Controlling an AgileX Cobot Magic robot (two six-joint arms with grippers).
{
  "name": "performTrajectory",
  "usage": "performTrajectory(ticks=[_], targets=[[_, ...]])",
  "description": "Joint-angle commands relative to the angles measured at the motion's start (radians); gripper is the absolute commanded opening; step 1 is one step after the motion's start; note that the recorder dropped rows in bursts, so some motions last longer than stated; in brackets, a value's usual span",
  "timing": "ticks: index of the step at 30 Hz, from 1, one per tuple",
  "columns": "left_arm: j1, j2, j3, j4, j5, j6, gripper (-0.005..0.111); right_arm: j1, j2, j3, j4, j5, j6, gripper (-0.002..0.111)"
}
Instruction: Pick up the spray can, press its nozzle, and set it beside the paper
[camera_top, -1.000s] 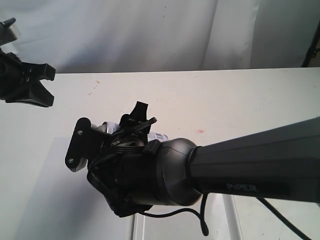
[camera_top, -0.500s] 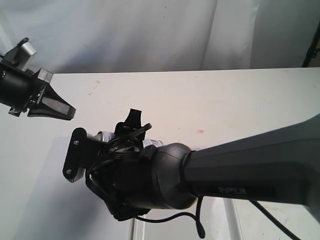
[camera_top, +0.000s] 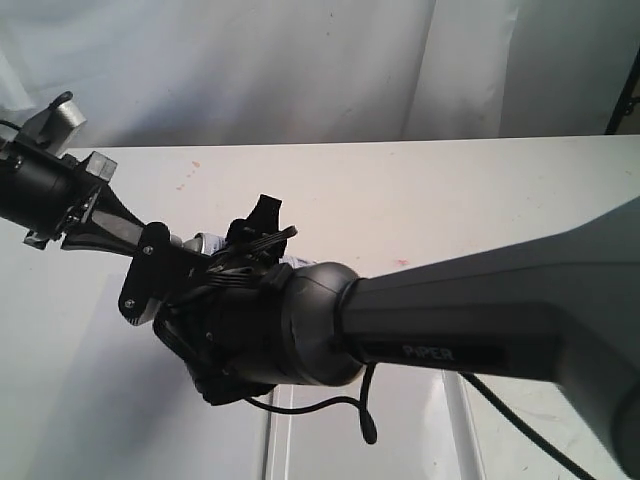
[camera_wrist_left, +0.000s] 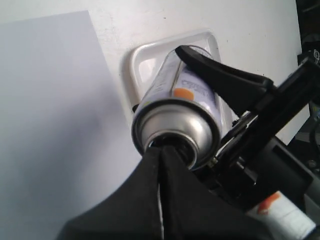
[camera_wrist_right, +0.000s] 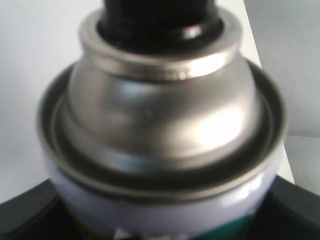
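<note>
**Left tool just swung in onto the nozzle**

A moment ago the left tool (camera_wrist_left: 160, 152) was off near the bench (camera_top: 450, 200) edge. Now its fingers are pinched together, tip right at the nozzle (camera_wrist_right: 160, 22) of the spray can (camera_wrist_left: 175, 115). The right tool (camera_top: 203, 266) has the can clamped up in the air over the tray (camera_wrist_left: 145, 55), just beside the paper (camera_wrist_left: 50, 100). Looks like the press is starting, though actual contact is hidden. Readable: "PiPER" on the right arm (camera_top: 430, 353). The can's label is too blurry to read.
</note>
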Motion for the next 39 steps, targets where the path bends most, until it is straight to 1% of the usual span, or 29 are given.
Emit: performTrajectory(ticks=[1,3,11,16,20,25,39], targets=[[0.045,-0.013,0.017,-0.020,0.002,0.002,0.000,-0.011,-0.007,-0.013,-0.001,0.024,-0.006,0.000],[0.057,-0.013,0.017,-0.048,0.002,0.016,0.000,-0.014,-0.007,-0.013,0.008,0.024,-0.012,0.000],[0.055,-0.013,0.017,-0.068,0.002,0.027,0.000,-0.023,0.028,-0.013,0.011,0.013,-0.027,0.000],[0.055,-0.013,0.062,-0.098,0.002,0.053,0.000,-0.023,0.029,-0.016,0.009,0.013,-0.029,0.000],[0.055,-0.013,0.063,-0.102,0.002,0.057,0.000,-0.023,0.029,-0.016,0.011,0.013,-0.040,0.000],[0.013,0.033,0.068,-0.091,-0.002,0.076,0.000,-0.023,0.022,-0.016,0.011,0.013,-0.041,0.000],[0.015,0.051,0.068,-0.110,-0.023,0.098,0.000,-0.021,0.020,-0.016,0.027,-0.009,-0.052,0.000]])
